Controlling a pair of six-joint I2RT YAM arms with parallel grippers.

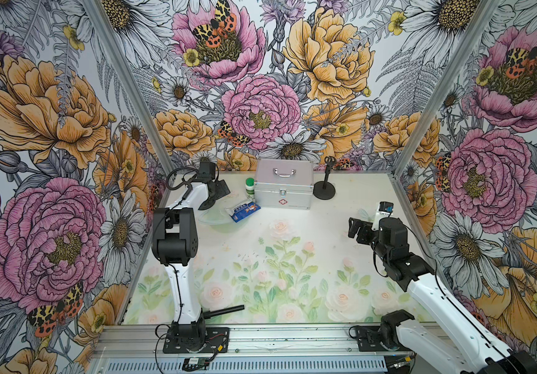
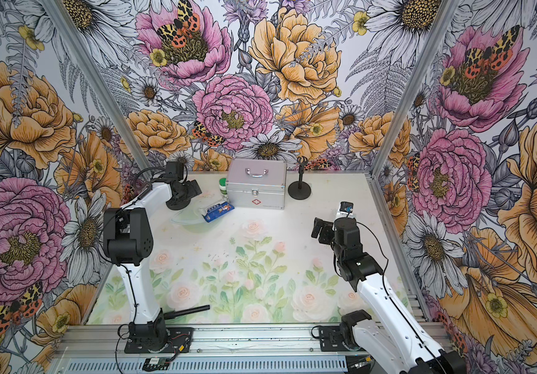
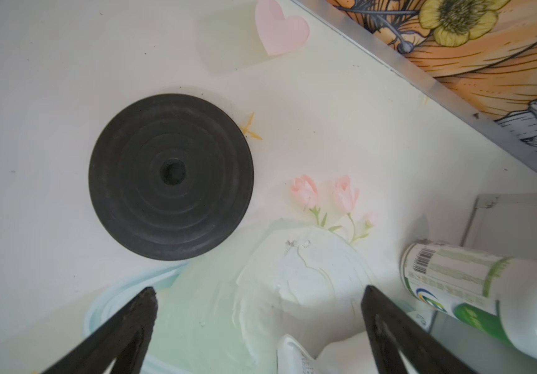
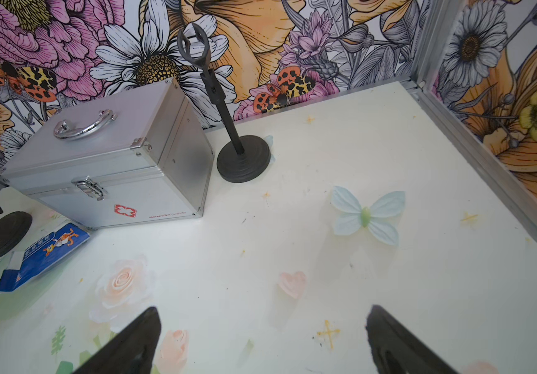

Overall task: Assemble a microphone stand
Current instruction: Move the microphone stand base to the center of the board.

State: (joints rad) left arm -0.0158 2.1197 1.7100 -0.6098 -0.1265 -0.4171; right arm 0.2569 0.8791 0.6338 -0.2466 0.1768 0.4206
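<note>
Left tool (image 3: 259, 291) and right tool (image 4: 264, 310) gape empty; silver case (image 4: 150, 191) shows a red cross emblem (image 4: 125, 210).

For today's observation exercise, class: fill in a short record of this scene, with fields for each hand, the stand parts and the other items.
Left hand: open, empty, near the loose base disc
Right hand: open, empty, above the tabletop
Black rod: lying flat by the left arm's foot
Finished stand: upright beside the silver case
Other items: green-capped bottle, blue packet
</note>
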